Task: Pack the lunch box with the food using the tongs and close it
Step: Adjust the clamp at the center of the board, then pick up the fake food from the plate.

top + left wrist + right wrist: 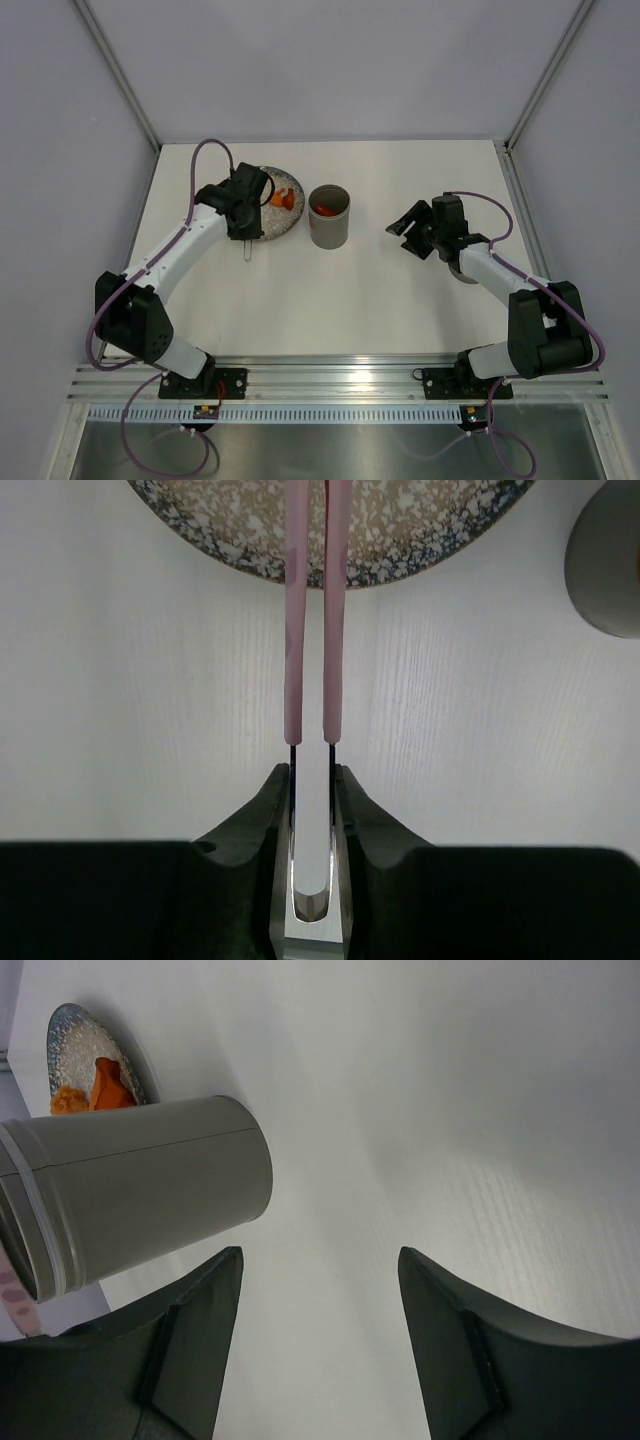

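Observation:
In the left wrist view my left gripper (312,780) is shut on the metal joint end of the pale pink tongs (297,630). Their two arms run nearly parallel, close together, out over the speckled plate's (430,530) near rim. From above, this gripper (245,208) hovers over the plate's left side, with orange food (285,198) lying just to its right. The grey lunch box (329,216) stands upright and uncovered right of the plate, with orange pieces (322,209) inside. My right gripper (410,228) is open and empty, to the right of the lunch box (140,1200) and apart from it.
A small flat grey disc (459,271) lies on the table, partly hidden under my right arm. The speckled plate (282,228) sits at the back left. White walls and metal posts enclose the table on three sides.

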You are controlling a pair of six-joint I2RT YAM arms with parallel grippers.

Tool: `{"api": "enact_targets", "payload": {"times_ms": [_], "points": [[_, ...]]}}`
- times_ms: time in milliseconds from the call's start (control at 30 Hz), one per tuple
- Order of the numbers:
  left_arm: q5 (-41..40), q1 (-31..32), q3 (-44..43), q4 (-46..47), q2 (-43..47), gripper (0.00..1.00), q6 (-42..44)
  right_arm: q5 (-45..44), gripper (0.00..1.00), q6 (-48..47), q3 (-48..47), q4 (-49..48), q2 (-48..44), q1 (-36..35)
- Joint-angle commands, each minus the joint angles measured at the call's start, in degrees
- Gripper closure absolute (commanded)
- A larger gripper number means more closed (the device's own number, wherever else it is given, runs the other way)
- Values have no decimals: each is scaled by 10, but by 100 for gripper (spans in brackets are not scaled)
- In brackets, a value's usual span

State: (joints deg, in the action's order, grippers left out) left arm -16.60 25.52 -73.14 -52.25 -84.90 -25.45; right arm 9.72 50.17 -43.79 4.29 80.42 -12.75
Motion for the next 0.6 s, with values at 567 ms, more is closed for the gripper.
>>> {"api": "enact_targets", "payload": {"times_ms": [567], "points": [[61, -99, -183, -22, -207, 57, 40, 3, 28, -3, -5, -10, -5, -3]]}}
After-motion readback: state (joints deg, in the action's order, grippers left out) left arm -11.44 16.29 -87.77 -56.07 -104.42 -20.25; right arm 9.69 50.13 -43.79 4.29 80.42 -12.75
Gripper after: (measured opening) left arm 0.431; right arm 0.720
